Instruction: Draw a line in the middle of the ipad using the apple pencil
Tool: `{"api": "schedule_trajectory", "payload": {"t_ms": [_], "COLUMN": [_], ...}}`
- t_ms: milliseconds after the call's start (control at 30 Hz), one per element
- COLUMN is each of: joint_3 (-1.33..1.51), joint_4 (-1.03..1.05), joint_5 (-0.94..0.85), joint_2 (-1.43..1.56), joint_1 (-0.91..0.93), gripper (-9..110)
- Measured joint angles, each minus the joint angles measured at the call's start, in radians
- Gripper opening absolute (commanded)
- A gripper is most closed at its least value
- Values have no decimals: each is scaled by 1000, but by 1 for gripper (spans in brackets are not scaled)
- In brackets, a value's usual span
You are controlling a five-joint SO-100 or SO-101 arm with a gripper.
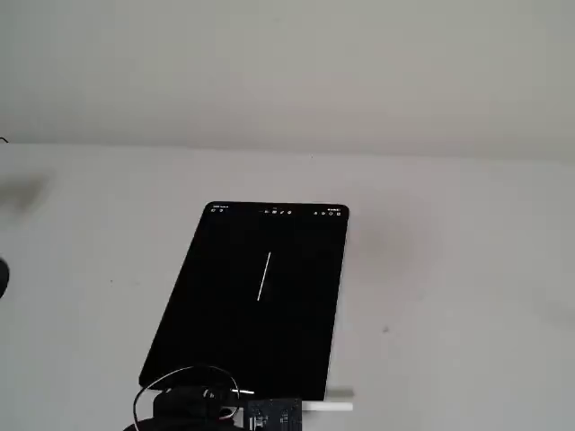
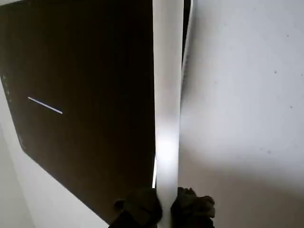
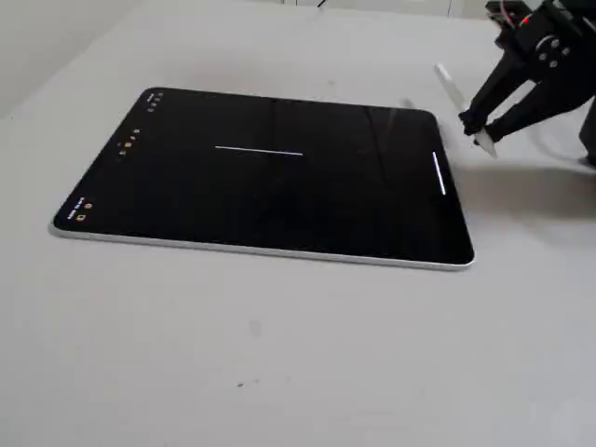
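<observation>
The iPad point(image 3: 186, 196) lies flat on the table, its screen black with a short white line point(image 3: 259, 149) drawn near its middle. The line also shows in a fixed view point(image 1: 264, 276) and in the wrist view point(image 2: 45, 105). My gripper point(image 3: 477, 126) is shut on the white Apple pencil point(image 3: 450, 88) and holds it just off the iPad's right short edge, apart from the screen. In the wrist view the pencil point(image 2: 167, 95) runs up from my fingers point(image 2: 142, 209) along the iPad's edge point(image 2: 95, 156). In the other fixed view the pencil point(image 1: 328, 406) pokes out by the iPad's near corner.
The table point(image 3: 279, 354) is plain pale grey. A pale wall point(image 1: 287, 72) rises behind it. My arm's black body and cables point(image 1: 189, 404) sit at the bottom edge of a fixed view, and the arm point(image 3: 559, 56) fills the top right corner of the other.
</observation>
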Motion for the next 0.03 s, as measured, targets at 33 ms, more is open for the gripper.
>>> {"api": "schedule_trajectory", "payload": {"t_ms": [33], "joint_3": [0], "joint_4": [0], "joint_5": [0], "joint_2": [0], "joint_1": [0], "gripper": [0]}}
